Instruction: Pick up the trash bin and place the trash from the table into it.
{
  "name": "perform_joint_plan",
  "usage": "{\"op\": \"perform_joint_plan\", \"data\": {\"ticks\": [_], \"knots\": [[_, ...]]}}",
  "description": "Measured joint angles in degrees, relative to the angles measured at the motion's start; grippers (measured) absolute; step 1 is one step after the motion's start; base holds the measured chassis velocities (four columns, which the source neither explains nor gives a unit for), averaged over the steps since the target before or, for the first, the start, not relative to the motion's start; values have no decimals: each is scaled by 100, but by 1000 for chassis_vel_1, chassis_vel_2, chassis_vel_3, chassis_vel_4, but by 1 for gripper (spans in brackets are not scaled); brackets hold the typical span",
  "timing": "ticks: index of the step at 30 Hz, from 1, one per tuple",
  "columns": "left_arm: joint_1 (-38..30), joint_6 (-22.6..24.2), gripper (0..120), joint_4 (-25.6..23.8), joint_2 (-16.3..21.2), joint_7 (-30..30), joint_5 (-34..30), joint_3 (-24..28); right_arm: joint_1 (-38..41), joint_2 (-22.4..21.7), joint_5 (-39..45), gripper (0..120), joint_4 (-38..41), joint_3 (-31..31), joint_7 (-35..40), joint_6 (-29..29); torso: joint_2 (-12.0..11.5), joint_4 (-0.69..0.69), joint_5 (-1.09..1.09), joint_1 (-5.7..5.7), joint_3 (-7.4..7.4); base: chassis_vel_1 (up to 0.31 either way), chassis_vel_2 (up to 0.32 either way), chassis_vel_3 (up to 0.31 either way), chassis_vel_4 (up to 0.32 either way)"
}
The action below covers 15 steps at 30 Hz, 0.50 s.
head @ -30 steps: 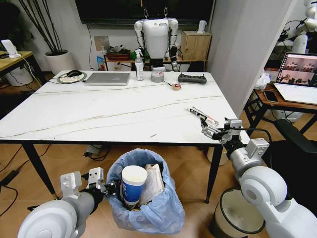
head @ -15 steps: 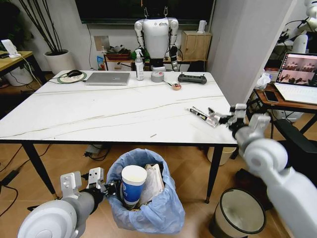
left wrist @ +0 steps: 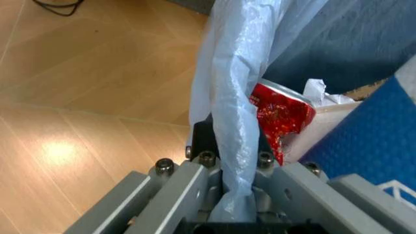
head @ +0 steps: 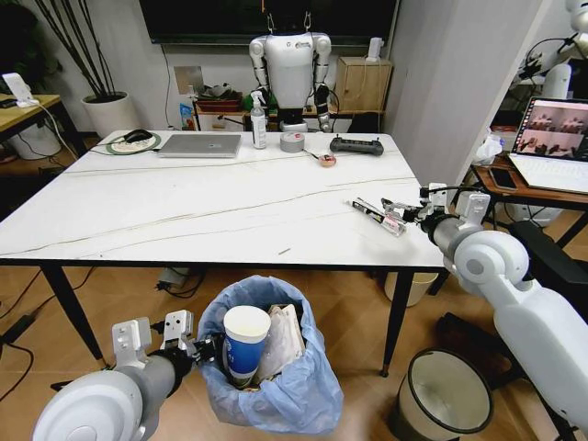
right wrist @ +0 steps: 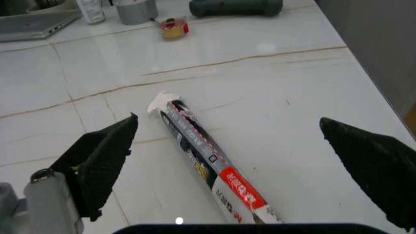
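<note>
- While the left gripper point(head: 204, 349) stays clamped on the bag-lined rim of the bin point(head: 303, 400), the bin hangs below the table's point(head: 184, 211) near edge.
- Inside the bin: a blue paper cup point(head: 244, 342), white paper point(head: 287, 335), and a red wrapper point(left wrist: 283, 114).
- Right gripper point(head: 401, 213), fingers spread wide and empty, sits over a long wrapper point(right wrist: 211, 173) near the table's right edge.
</note>
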Motion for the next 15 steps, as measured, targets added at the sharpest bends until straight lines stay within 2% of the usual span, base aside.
{"op": "perform_joint_plan", "data": {"ticks": [1, 4, 15], "knots": [[0, 0, 0, 0, 0, 1, 0, 0, 76, 2, 0, 100, -62, -86, -9, -15, 0, -1, -8, -1, -1, 0, 0, 0, 0], [0, 0, 0, 0, 0, 1, 0, 0, 201, 2, 24, 100, -194, -256, -36, -41, 0, 0, 0, 0, 0, 0, 0, 0, 0], [0, 0, 0, 0, 0, 0, 0, 0, 372, -87, 75, 100, -605, -494, -295, -263, 0, -1, -1, -1, 0, 0, 0, 0, 0]]}}
